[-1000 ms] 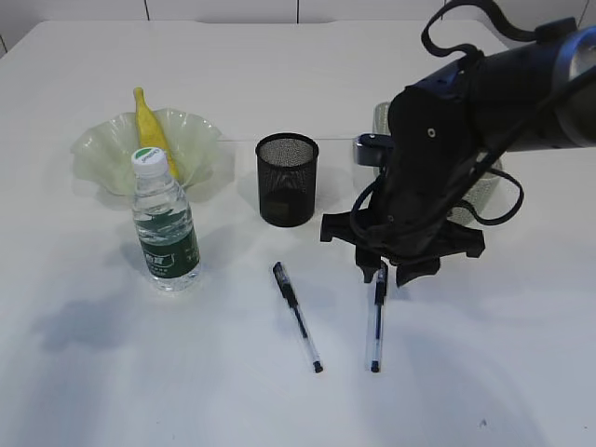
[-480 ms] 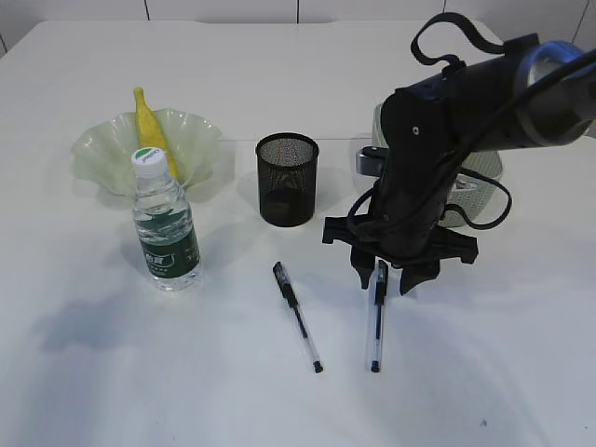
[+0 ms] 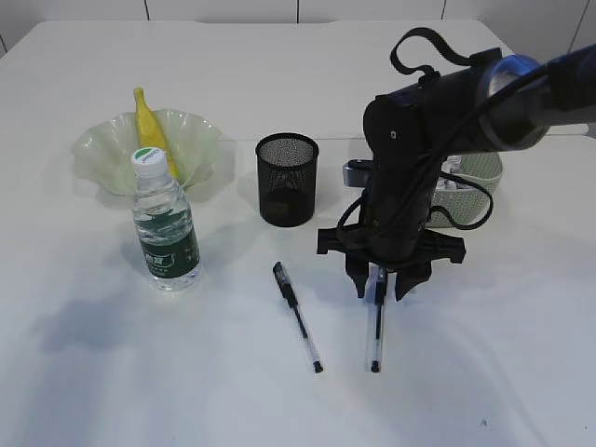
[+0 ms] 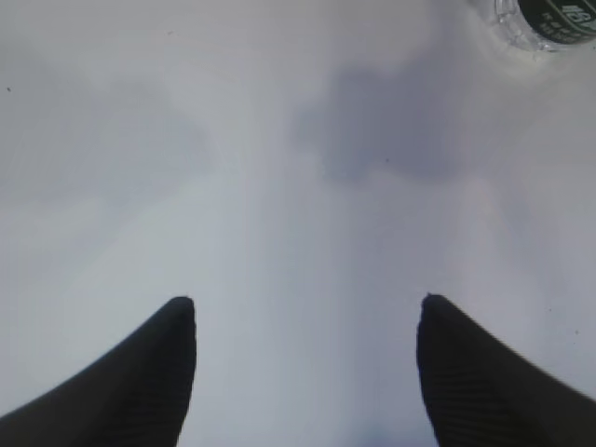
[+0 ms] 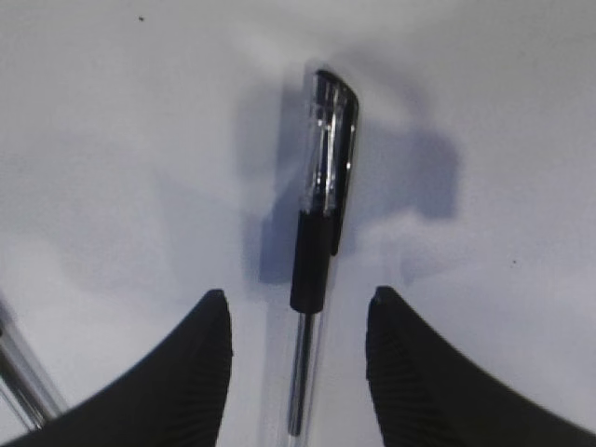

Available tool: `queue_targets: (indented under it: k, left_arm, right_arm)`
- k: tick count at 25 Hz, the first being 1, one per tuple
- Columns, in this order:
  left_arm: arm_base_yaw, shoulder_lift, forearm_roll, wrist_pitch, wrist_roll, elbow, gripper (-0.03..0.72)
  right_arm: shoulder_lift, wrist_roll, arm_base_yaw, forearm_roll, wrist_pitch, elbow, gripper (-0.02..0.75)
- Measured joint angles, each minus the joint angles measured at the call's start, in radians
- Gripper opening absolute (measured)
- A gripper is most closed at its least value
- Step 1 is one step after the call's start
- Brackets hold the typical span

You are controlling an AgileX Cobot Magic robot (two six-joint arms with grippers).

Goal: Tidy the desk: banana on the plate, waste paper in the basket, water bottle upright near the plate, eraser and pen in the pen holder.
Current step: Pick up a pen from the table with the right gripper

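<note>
Two pens (image 3: 298, 317) lie apart, right end effector (image 3: 383, 288) open astride one — untouched, left end effector (image 4: 303, 321) open, empty.

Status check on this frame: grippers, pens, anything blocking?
Right gripper open, straddling the right-hand pen, not gripped. Left gripper open over bare desk. Second pen lies loose. Pen holder unobstructed.

The front of the desk (image 3: 140, 391) lies bare, open to a reach from either side; the water bottle (image 3: 166, 223) stands upright before the plate (image 3: 107, 154), blocking that approach; the pen holder (image 3: 287, 177) has clear desk around it; two pens (image 3: 298, 317) (image 3: 375, 326) lie apart, a passable gap between them.
</note>
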Motion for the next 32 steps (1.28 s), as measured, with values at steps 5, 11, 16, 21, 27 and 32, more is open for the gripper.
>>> queue_targets:
  k: [5, 11, 16, 21, 27, 32]
  left_arm:
    - [0.000, 0.000, 0.000, 0.000, 0.000, 0.000, 0.520]
    - [0.000, 0.000, 0.000, -0.006, 0.000, 0.000, 0.520]
    - [0.000, 0.000, 0.000, -0.025, 0.000, 0.000, 0.520]
    - [0.000, 0.000, 0.000, -0.029, 0.000, 0.000, 0.520]
    - [0.000, 0.000, 0.000, -0.029, 0.000, 0.000, 0.520]
    - [0.000, 0.000, 0.000, -0.031, 0.000, 0.000, 0.520]
  right_arm:
    - [0.022, -0.028, -0.001, 0.001, 0.000, -0.008, 0.355]
    - [0.026, -0.050, -0.027, 0.011, -0.004, -0.009, 0.355]
    - [0.026, -0.075, -0.035, 0.019, -0.017, -0.009, 0.355]
    - [0.027, -0.079, -0.035, 0.023, -0.033, -0.009, 0.356]
    - [0.053, -0.082, -0.035, 0.041, -0.036, -0.009, 0.356]
    - [0.060, -0.082, -0.035, 0.046, -0.036, -0.009, 0.355]
